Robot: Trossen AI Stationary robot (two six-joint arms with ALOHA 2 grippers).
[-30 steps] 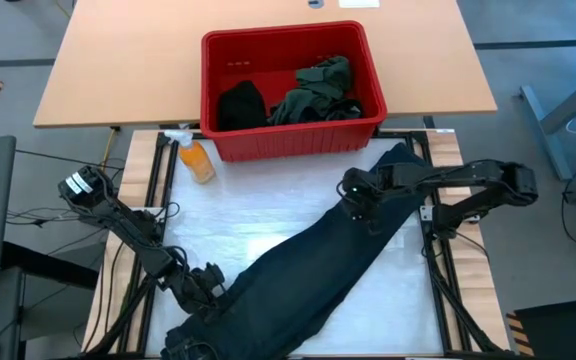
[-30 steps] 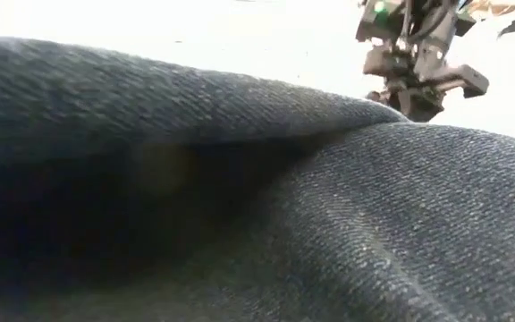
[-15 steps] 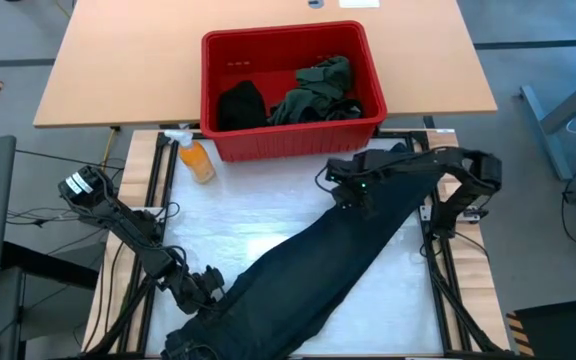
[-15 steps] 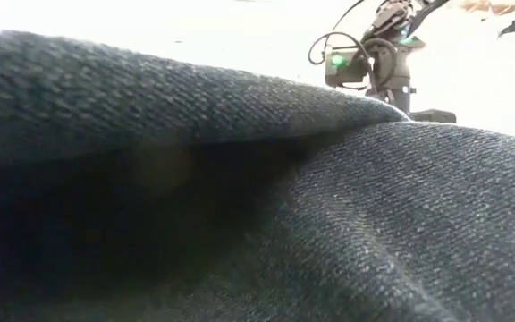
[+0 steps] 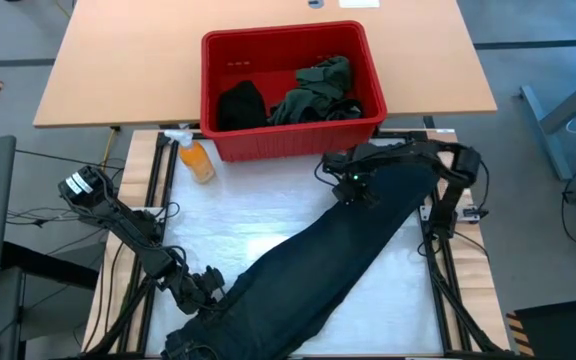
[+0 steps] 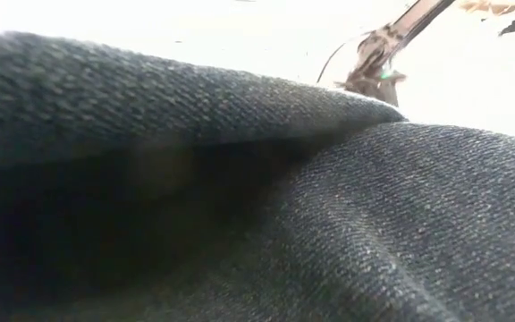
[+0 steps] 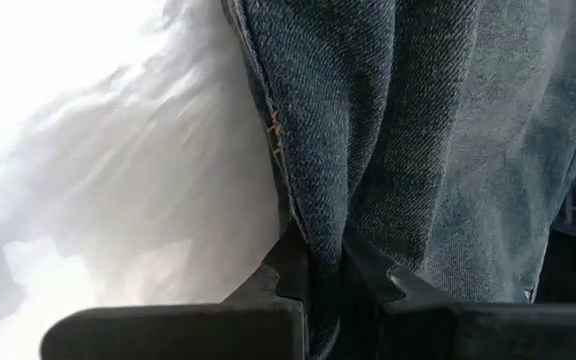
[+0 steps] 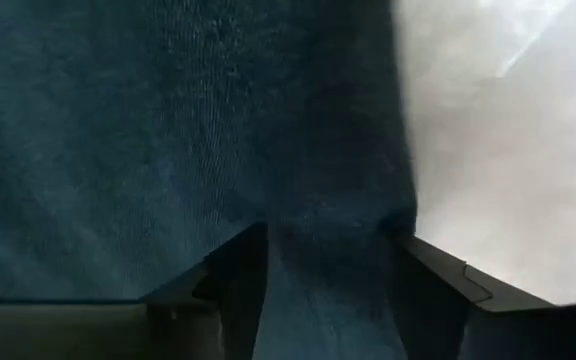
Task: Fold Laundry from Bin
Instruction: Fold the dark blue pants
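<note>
The left gripper (image 5: 200, 287), at the near left, has just clamped its jaws on the trousers (image 5: 318, 260) lying diagonally across the surface. At the far right, the right gripper (image 5: 351, 188) has slid leftwards, jaws apart astride the cloth edge. More laundry (image 5: 313, 92) waits in the bin (image 5: 223, 142); a fold looks imminent.

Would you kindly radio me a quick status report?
Left claw shut on trousers. Right claw open over their far end. Bin holds more laundry.
</note>
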